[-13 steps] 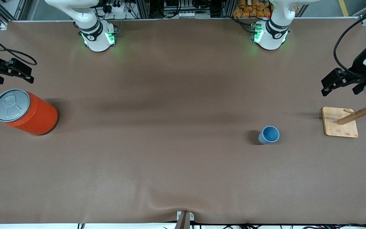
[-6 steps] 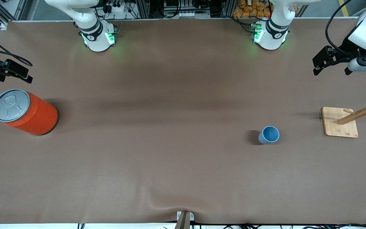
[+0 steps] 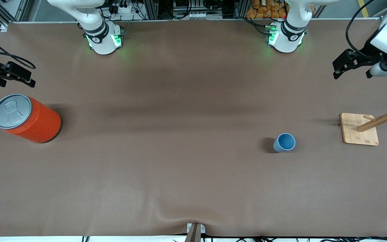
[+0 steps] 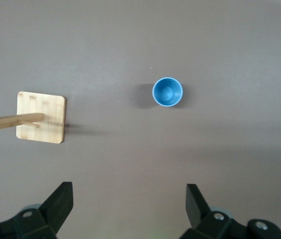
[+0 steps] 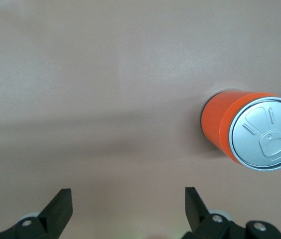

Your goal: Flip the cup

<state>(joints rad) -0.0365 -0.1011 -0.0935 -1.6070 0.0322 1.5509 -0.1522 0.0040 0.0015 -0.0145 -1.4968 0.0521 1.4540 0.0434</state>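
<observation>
The cup (image 3: 284, 142) is a small light-blue tumbler that stands upright on the brown table, its darker blue inside facing up. It also shows in the left wrist view (image 4: 168, 92). My left gripper (image 3: 352, 72) is open and empty, up in the air over bare table at the left arm's end, apart from the cup; its jaws (image 4: 130, 191) are spread wide. My right gripper (image 3: 14, 82) is open and empty in the air at the right arm's end (image 5: 128, 196), beside the orange can.
A big orange can (image 3: 29, 119) with a grey pull-tab lid stands at the right arm's end, also in the right wrist view (image 5: 249, 132). A wooden peg rack on a square base (image 3: 359, 129) stands beside the cup toward the left arm's end (image 4: 41, 117).
My left gripper has drawn away from the wooden rack toward the arm bases. My right gripper shifted only slightly. The cup has not moved.
</observation>
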